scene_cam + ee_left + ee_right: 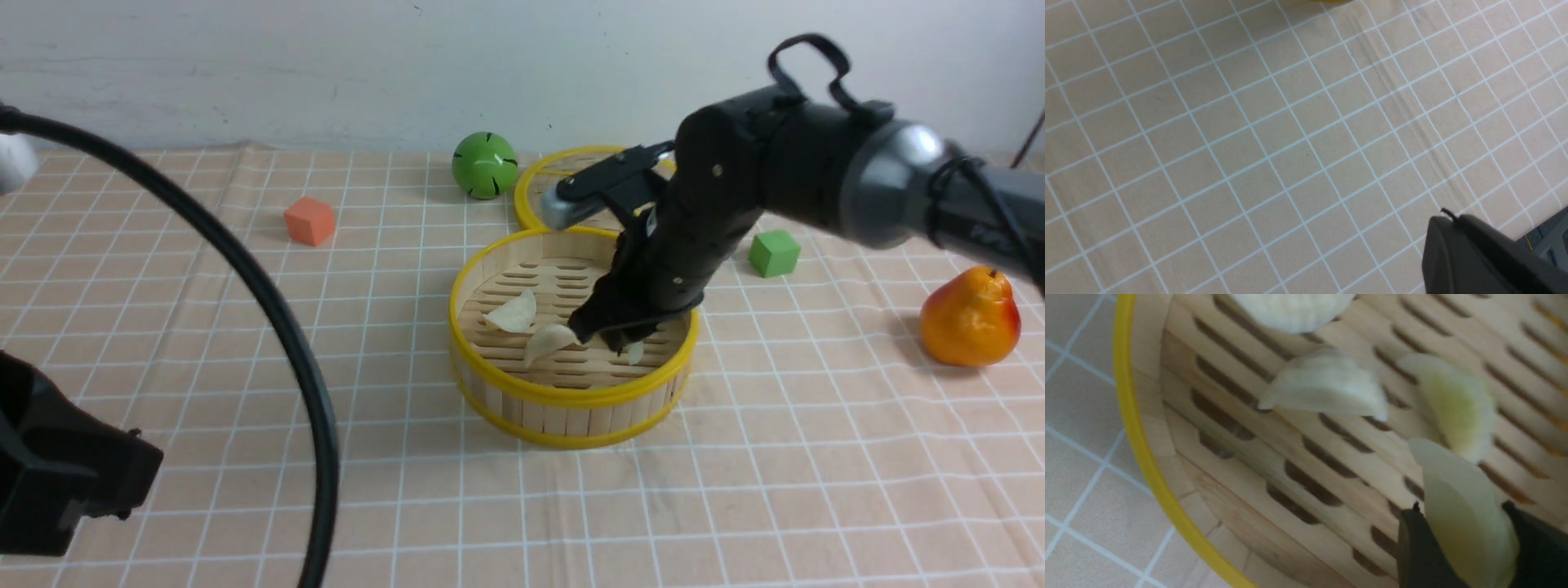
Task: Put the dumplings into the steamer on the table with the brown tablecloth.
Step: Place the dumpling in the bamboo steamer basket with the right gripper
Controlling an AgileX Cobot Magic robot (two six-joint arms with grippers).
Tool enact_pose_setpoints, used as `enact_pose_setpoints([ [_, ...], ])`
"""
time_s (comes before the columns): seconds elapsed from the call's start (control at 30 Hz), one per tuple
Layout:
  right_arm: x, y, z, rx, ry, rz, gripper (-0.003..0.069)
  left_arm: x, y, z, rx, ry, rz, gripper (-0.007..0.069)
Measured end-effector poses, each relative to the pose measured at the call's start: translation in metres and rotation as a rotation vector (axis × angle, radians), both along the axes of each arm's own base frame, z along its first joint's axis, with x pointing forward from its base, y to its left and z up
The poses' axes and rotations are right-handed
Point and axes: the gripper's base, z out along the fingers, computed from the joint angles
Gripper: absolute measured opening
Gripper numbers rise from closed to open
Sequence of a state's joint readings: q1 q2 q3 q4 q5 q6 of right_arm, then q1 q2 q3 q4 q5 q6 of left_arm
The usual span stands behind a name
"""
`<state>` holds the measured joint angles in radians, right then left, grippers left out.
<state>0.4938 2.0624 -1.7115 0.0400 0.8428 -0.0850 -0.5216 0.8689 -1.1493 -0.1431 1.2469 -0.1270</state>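
The steamer (571,396) stands mid-table on the brown tablecloth (245,392). My right gripper (616,331) reaches down into it and is shut on a pale greenish dumpling (1466,522), held between both fingers just above the slatted floor; its tip shows below the gripper in the front view (634,351). Three more dumplings lie in the steamer: a creamy white one (1327,390), another white one (1294,308) and a greenish one (1453,406). Two of them show in the front view (513,314), (549,339). My left gripper (1447,218) is shut and empty over bare cloth at the near left.
The flat woven lid (563,175) lies behind the steamer, partly hidden by my right arm. A green ball (485,165), an orange cube (309,220), a green cube (774,252) and a pear (970,317) stand around. A black cable (269,310) arcs at the left.
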Motion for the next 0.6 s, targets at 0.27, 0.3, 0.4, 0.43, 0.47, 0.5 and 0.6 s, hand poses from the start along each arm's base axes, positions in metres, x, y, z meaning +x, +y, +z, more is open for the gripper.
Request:
enact_pose_setpoints([
  [0.27, 0.005, 0.013, -0.02, 0.012, -0.014, 0.015, 0.026, -0.035, 0.024, 0.009, -0.03, -0.13, 0.019, -0.0013],
  [0.3, 0.005, 0.012, -0.02, 0.013, -0.018, 0.014, 0.0302, -0.043, 0.031, 0.011, -0.037, -0.165, 0.028, -0.0013],
  [0.4, 0.005, 0.012, -0.021, 0.01, -0.01, 0.011, 0.0392, -0.06, 0.043, 0.009, -0.054, -0.215, 0.048, -0.0011],
  [0.43, 0.004, 0.012, -0.02, 0.008, 0.001, 0.006, 0.0419, -0.066, 0.047, 0.007, -0.062, -0.232, 0.057, -0.0011],
  [0.47, 0.002, 0.011, -0.018, 0.005, 0.012, 0.001, 0.0435, -0.07, 0.049, 0.004, -0.069, -0.239, 0.063, -0.0011],
  [0.5, 0.001, 0.01, -0.017, 0.004, 0.023, -0.007, 0.0447, -0.076, 0.053, 0.001, -0.082, -0.26, 0.07, -0.001],
  [0.6, -0.008, 0.005, 0.004, 0.008, 0.034, -0.022, 0.0447, -0.092, 0.064, -0.017, -0.135, -0.308, 0.105, -0.0011],
])
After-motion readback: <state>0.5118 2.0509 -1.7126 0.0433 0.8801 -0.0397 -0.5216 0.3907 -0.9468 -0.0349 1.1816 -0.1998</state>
